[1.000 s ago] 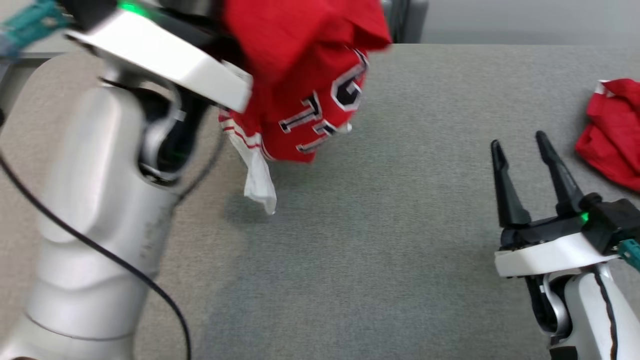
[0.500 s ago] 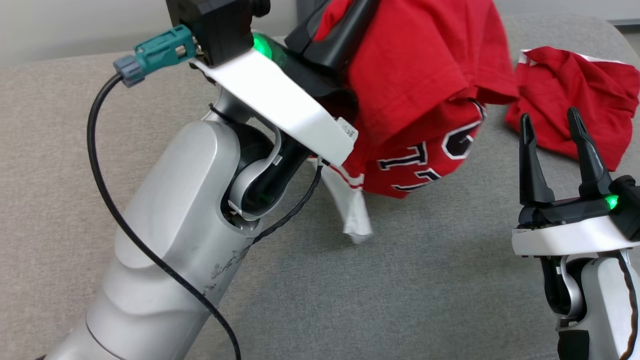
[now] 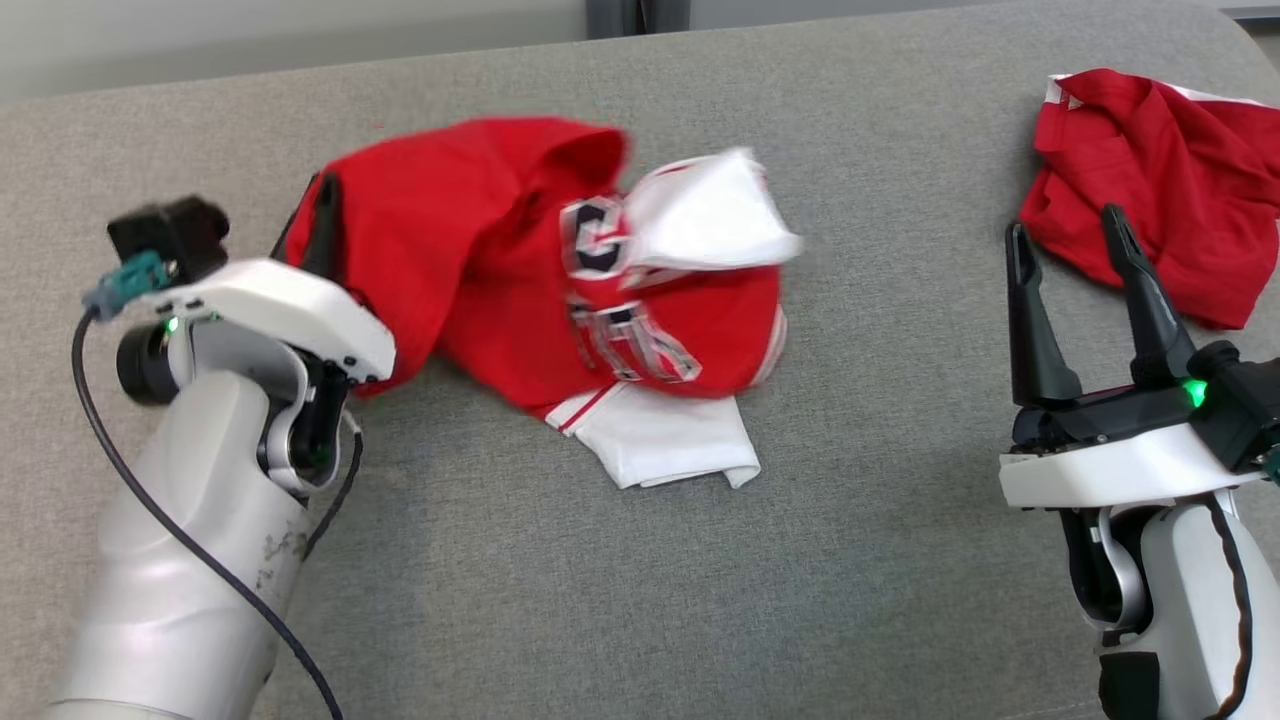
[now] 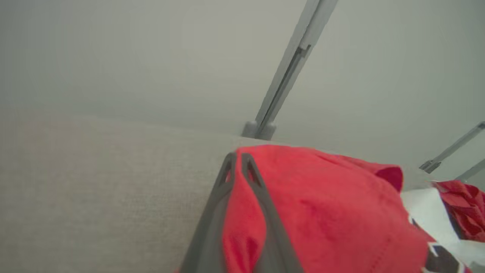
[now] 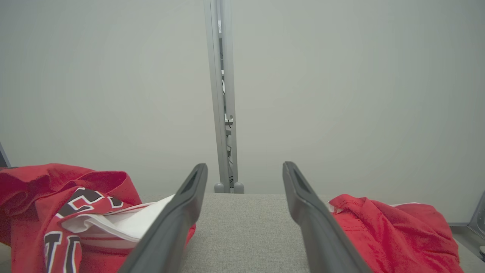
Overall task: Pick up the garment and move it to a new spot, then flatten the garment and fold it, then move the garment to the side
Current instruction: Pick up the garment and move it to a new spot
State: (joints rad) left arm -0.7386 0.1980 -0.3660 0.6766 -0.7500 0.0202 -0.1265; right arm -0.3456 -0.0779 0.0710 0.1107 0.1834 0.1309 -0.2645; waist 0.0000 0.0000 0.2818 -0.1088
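Observation:
The garment (image 3: 480,260) is a red jersey with white sleeves and black-and-white lettering. It lies crumpled on the grey table (image 3: 620,600), left of centre. My left gripper (image 3: 322,200) is low at its left edge and shut on a fold of the red cloth. In the left wrist view the fingers (image 4: 261,201) pinch the garment (image 4: 341,212) between them. My right gripper (image 3: 1065,230) stands open at the right, well apart from the jersey, with nothing between its fingers. In the right wrist view the right gripper (image 5: 244,167) points between the garment (image 5: 45,189) and a second red cloth.
A second red garment (image 3: 1150,180) lies bunched at the table's back right corner, just beyond my right gripper's tips, and also shows as a red garment (image 5: 390,227) in the right wrist view. A grey post (image 5: 223,113) stands behind the table against a pale wall.
The garment hung in the air from my raised left gripper; now my left arm is down and the garment rests on the table. The head view has also shifted.

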